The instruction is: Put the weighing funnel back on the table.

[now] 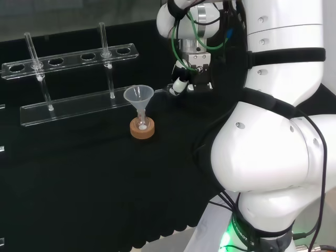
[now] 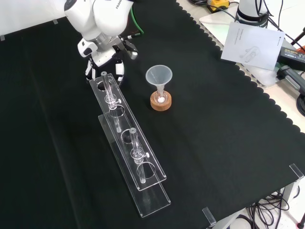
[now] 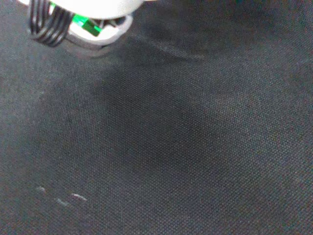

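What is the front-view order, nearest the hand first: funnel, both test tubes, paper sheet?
1. Upper test tube, right below the hand.
2. Funnel, to the hand's right.
3. Lower test tube, farther down the rack.
4. Paper sheet, far upper right.

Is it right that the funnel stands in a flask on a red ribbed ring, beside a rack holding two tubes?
No: the front view shows a cork ring, not a red ribbed one. Funnel, flask and two-tube rack are right.

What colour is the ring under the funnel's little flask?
Light cork brown; the ring shows best in the front view.
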